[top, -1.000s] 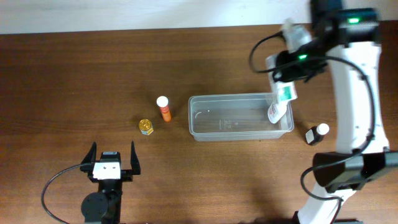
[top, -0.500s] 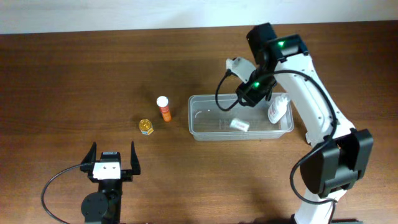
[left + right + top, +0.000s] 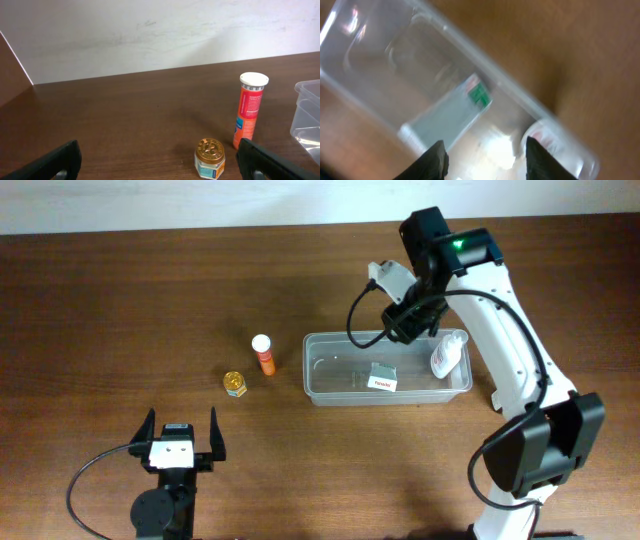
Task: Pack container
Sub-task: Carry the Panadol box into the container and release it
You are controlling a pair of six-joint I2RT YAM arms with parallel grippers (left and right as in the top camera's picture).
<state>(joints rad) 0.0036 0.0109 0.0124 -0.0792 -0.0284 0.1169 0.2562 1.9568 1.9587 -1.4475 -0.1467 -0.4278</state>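
Read the overhead view as a clock face, with 12 at the far edge of the bench [image 3: 120, 290]. The container [image 3: 330, 385] lies flat just to the 3 o'clock side of the bench's middle, its long sides running from 9 to 3.

Inside it, near the middle, you have a small white-and-green box [image 3: 383, 378]. At the 3 o'clock end a white tube [image 3: 447, 355] leans with its top over the rim.

Your right hand [image 3: 403, 323] hangs over the container's 12 o'clock rim. In its wrist view, which is blurred, the fingers [image 3: 435, 160] stand apart with nothing between them, and the box [image 3: 452, 112] shows below inside the clear tub [image 3: 365, 95].

Your left hand [image 3: 180, 442] sits at about 7 o'clock on the bench, well apart from the container. Its fingers [image 3: 60, 160] are spread wide and hold nothing.

At 9 o'clock from the container an orange tube [image 3: 265, 356] with a white cap stands upright. A small gold-lidded jar [image 3: 234, 383] sits just beside it, towards 8 o'clock. Both stand clear of the container, and the left wrist view shows the tube [image 3: 248, 112], the jar [image 3: 210, 158] and a corner of the container [image 3: 307, 112] ahead.
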